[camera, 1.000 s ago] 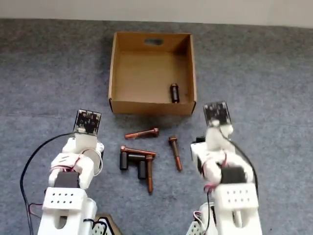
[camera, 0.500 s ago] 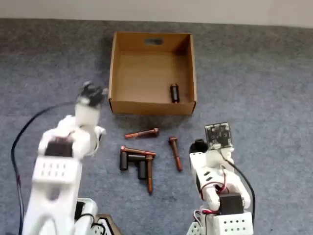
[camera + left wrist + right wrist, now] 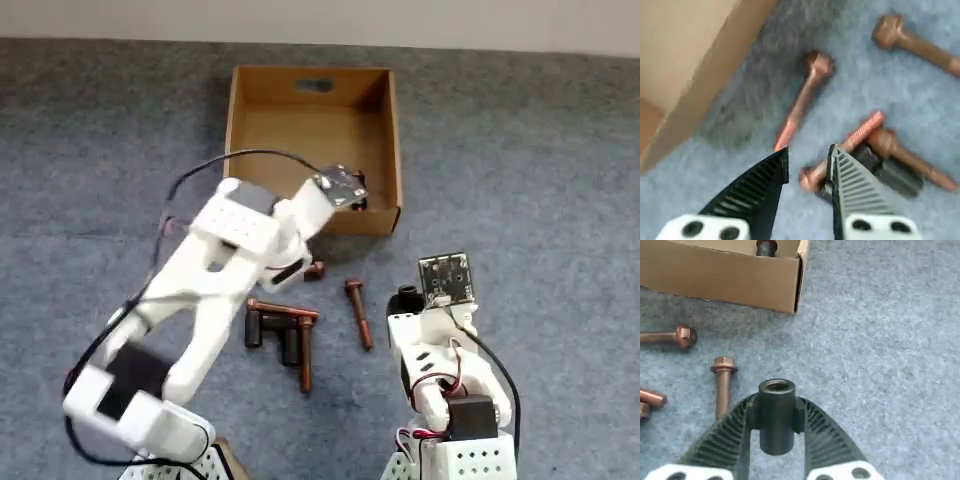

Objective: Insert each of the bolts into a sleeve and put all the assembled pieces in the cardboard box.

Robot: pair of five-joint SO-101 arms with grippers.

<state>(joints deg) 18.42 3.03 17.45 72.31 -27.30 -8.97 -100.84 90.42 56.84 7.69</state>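
My left gripper (image 3: pixel 808 152) is open with nothing between its fingers, hovering over the copper bolts just in front of the cardboard box (image 3: pixel 232 150). One bolt (image 3: pixel 802 100) lies beside the box wall (image 3: pixel 705 75), and another bolt (image 3: pixel 850 140) lies under one finger, next to the black sleeves (image 3: pixel 890 172). My left arm (image 3: pixel 240 240) stretches across the bolts toward the box front. Lower right on the carpet, my right gripper (image 3: pixel 775 405) is shut on a black sleeve (image 3: pixel 776 422), held with its bore facing outward. A bolt (image 3: pixel 722 385) lies just beside it.
Loose bolts (image 3: pixel 357 313) (image 3: pixel 283 310) (image 3: pixel 305 352) and black sleeves (image 3: pixel 253 327) (image 3: pixel 290 345) lie on the grey carpet between the arms. An assembled piece (image 3: pixel 766 246) lies inside the box near its front right corner. Open carpet stretches to the right of the box.
My left arm has swung from the left side up and across to the middle, over the bolts by the box front. My right arm drew back a second ago and has kept still since.
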